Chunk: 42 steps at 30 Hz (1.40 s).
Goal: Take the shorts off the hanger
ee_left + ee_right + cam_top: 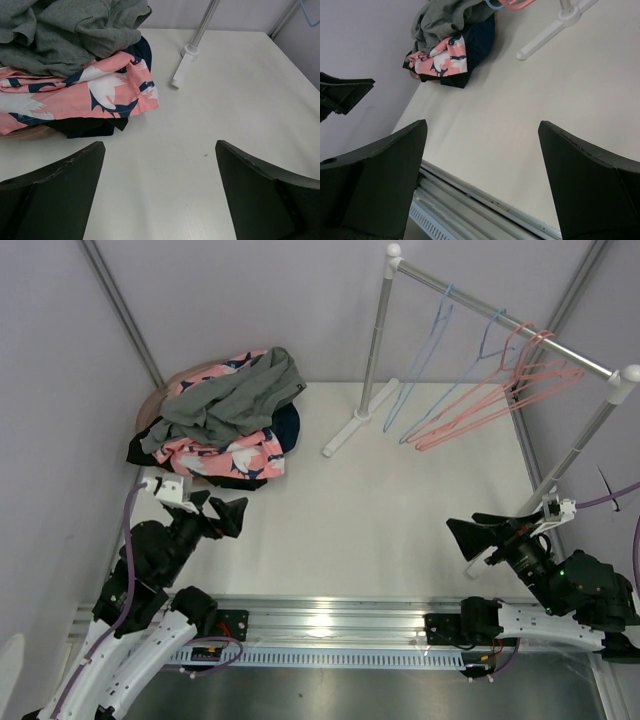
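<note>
The left gripper [222, 512] and right gripper [470, 545] were both spread wide over the table [370, 520], holding and touching nothing. The shorts [225, 415] lay heaped in the far-left corner, grey on top, just beyond the left gripper. Hangers [500, 380] hung bare on the rack [378, 335]. A tan thing [150, 412] under the heap was mostly hidden.

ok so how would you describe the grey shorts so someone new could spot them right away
Look to the far left corner of the white table, where a pile of clothes sits. The grey shorts lie crumpled on top of it. They are the only plain grey piece, resting above the pink printed shorts.
</note>
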Each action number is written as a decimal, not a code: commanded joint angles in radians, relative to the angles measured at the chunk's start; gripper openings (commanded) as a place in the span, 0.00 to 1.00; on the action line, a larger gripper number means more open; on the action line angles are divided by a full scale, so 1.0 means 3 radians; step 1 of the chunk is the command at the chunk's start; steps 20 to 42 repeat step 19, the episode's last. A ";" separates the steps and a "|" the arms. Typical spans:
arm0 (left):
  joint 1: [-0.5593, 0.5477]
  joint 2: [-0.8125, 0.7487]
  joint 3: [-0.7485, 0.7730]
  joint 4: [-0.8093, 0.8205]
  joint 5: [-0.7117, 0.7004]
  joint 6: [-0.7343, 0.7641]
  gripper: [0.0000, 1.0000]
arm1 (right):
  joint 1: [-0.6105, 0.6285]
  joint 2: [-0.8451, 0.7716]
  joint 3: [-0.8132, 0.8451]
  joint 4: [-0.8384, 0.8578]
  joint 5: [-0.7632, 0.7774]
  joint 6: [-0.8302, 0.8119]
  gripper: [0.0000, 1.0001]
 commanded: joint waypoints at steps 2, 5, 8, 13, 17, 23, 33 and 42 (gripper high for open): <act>-0.0014 0.0047 0.0008 0.0070 0.0091 0.0010 0.99 | -0.0009 -0.0039 0.0140 -0.0168 -0.0058 0.0155 0.99; -0.0014 0.0072 0.0003 0.0065 0.0096 0.0016 0.99 | -0.0030 -0.0028 0.0339 -0.0280 -0.0058 0.0063 0.99; -0.0014 0.0088 0.0003 0.0065 0.0096 0.0016 0.99 | -0.0101 -0.0084 0.0498 -0.0500 0.0054 0.0017 0.99; -0.0014 0.0118 0.0003 0.0054 0.0070 0.0016 0.99 | -0.0183 -0.0192 0.0381 -0.0394 -0.0042 -0.0115 1.00; -0.0014 0.0149 0.0018 0.0044 0.0029 0.0005 0.99 | -0.0362 -0.0192 0.0315 -0.0276 -0.0232 -0.0244 0.99; -0.0014 0.0164 0.0018 0.0034 0.0014 -0.0005 0.99 | -0.0444 -0.0187 0.0289 -0.0220 -0.0324 -0.0290 0.99; -0.0014 0.0164 0.0018 0.0034 0.0014 -0.0005 0.99 | -0.0444 -0.0187 0.0289 -0.0220 -0.0324 -0.0290 0.99; -0.0014 0.0164 0.0018 0.0034 0.0014 -0.0005 0.99 | -0.0444 -0.0187 0.0289 -0.0220 -0.0324 -0.0290 0.99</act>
